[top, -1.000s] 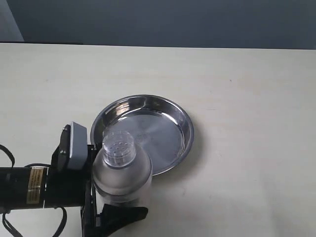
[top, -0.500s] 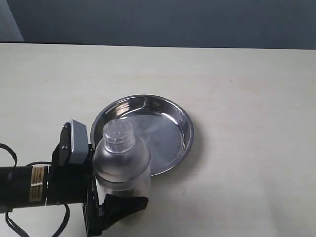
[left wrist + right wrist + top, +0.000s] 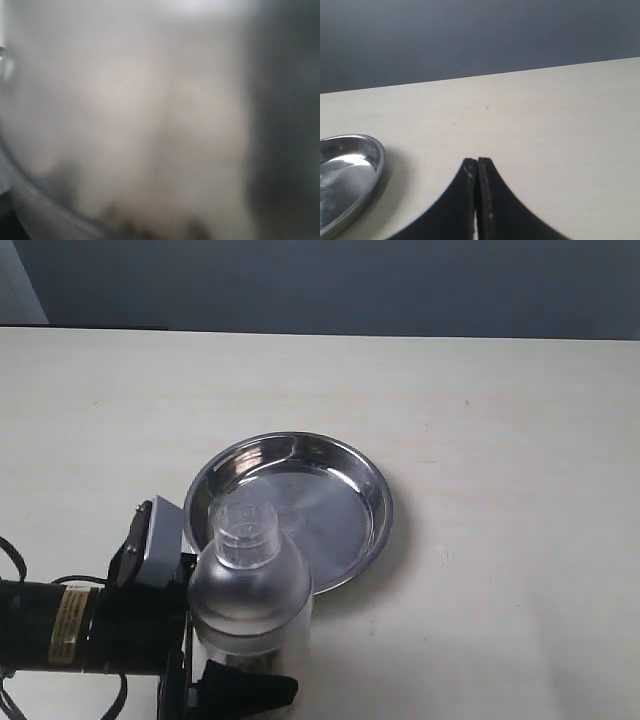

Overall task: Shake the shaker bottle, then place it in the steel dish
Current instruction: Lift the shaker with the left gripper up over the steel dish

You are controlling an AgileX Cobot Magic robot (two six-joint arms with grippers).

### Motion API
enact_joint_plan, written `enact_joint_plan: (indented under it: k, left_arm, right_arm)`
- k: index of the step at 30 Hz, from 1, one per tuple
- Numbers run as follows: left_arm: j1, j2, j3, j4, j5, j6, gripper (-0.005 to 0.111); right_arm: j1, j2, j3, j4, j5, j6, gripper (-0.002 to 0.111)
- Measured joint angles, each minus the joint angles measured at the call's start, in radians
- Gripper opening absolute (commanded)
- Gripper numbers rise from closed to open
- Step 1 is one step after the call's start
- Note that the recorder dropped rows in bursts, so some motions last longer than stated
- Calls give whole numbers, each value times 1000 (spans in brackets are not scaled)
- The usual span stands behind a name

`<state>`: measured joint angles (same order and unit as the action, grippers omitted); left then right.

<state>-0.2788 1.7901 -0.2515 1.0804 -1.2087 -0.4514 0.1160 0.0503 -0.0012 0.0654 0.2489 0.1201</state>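
Nearest the exterior camera, the left gripper [image 3: 240, 635] is clamped across the lower body of the bottle [image 3: 248, 585], one black finger [image 3: 250, 690] showing below it and the other hidden behind the plastic. The bottle stands upright with its long axis close to vertical. Its small cap [image 3: 245, 530] points up toward the lens, above the frosted shoulder. In this view it overlaps the near-left rim of the dish [image 3: 385, 510]; whether it hangs over the rim or just short of it cannot be told.

The left wrist view is a pale blur of the bottle [image 3: 140, 125] pressed close to the lens, with dark specks low down (probably the loose bits inside).

The bottle looks light and stiff, with smooth, likely slippery walls and contents that will shift as it moves. The straight body under the shoulder seems the sound place to hold it, not the dome or cap.

Beyond it the dish lies flat and unoccupied on the table [image 3: 500, 440].

Farther off, the right gripper [image 3: 477, 167] hangs idle over bare tabletop, fingertips pressed together on nothing, with the dish [image 3: 350, 165] well to one side.
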Motion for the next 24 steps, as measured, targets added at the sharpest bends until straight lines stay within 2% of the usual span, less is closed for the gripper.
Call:
enact_joint_plan:
  k: [5, 11, 13, 14, 15, 16, 17, 18, 19, 20, 21, 22, 23, 24]
  left_arm:
    - [-1, -130, 2, 8, 41, -101, 0]
    - [-2, -442, -44, -306, 67, -138, 0]
    - [-2, -521, -104, -377, 192, -128, 0]
    - [-2, -566, -162, -417, 344, -110, 0]
    - [-2, -594, -261, -493, 608, -42, 0]
    - [12, -597, -312, -573, 797, 13, 0]
    - [62, -579, -376, -752, 972, 105, 0]
    - [92, -569, -392, -842, 1012, 125, 0]
    - [88, -558, -403, -900, 1043, 111, 0]
    - [33, -556, -406, -859, 1052, 88, 0]
    - [-94, -556, -414, -719, 1072, 60, 0]
    - [-187, -547, -419, -615, 1087, 60, 0]
    - [-188, -532, -419, -633, 1080, 56, 0]
    - [-115, -483, -420, -792, 1054, 8, 0]
  right_arm:
    - [0, 0, 0, 0, 0, 0, -1]
    - [0, 0, 0, 0, 0, 0, -1]
    - [0, 0, 0, 0, 0, 0, -1]
    - [0, 0, 0, 0, 0, 0, -1]
    - [0, 0, 0, 0, 0, 0, -1]
    - [0, 0, 0, 0, 0, 0, -1]
    - [0, 0, 0, 0, 0, 0, -1]
    - [0, 0, 0, 0, 0, 0, -1]
    - [0, 0, 0, 0, 0, 0, -1]
    - [0, 0, 0, 0, 0, 0, -1]
    - [0, 0, 0, 0, 0, 0, -1]
    - [0, 0, 0, 0, 0, 0, -1]
    - [0, 0, 0, 0, 0, 0, -1]
    - [0, 0, 0, 0, 0, 0, -1]
